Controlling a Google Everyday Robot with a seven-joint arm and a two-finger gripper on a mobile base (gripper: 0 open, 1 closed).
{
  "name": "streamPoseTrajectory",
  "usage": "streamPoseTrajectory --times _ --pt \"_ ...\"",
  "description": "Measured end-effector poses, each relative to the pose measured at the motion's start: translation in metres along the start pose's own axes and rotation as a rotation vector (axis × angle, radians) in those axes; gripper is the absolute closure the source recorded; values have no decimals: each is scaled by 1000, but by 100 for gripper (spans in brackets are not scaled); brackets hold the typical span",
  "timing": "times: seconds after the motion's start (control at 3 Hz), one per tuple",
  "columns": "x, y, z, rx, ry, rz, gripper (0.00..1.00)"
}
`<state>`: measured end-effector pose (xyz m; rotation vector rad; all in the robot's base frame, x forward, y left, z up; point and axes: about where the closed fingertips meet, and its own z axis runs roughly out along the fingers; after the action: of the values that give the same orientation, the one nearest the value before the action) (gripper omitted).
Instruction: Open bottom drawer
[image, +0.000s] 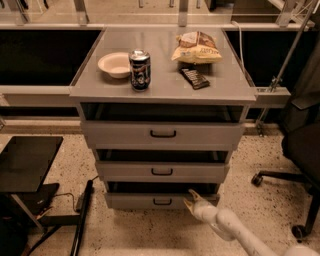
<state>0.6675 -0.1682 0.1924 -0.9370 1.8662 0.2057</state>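
Note:
The bottom drawer (135, 201) is the lowest grey front of three, with a small black bar handle (162, 202) at its centre. It stands slightly out, with a dark gap above it. My gripper (190, 198) is at the end of a white arm that comes in from the lower right. It sits at the drawer's top edge, right of the handle. One finger points up over the edge and one lies lower against the front.
Middle drawer (162, 171) and top drawer (162, 134) sit above, both ajar. On the cabinet top (165, 75) are a bowl (114, 64), a can (140, 70), a chip bag (197, 48) and a dark bar (194, 78). Office chair (300, 150) right, black stand (30, 165) left.

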Motion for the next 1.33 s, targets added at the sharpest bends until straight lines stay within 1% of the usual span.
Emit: streamPoseTrajectory --times 0.33,0.67,1.33 --pt "-4 -2 -2 0 0 0 100" --pt "-4 -2 -2 0 0 0 82" --pt "-4 -2 -2 0 0 0 36"
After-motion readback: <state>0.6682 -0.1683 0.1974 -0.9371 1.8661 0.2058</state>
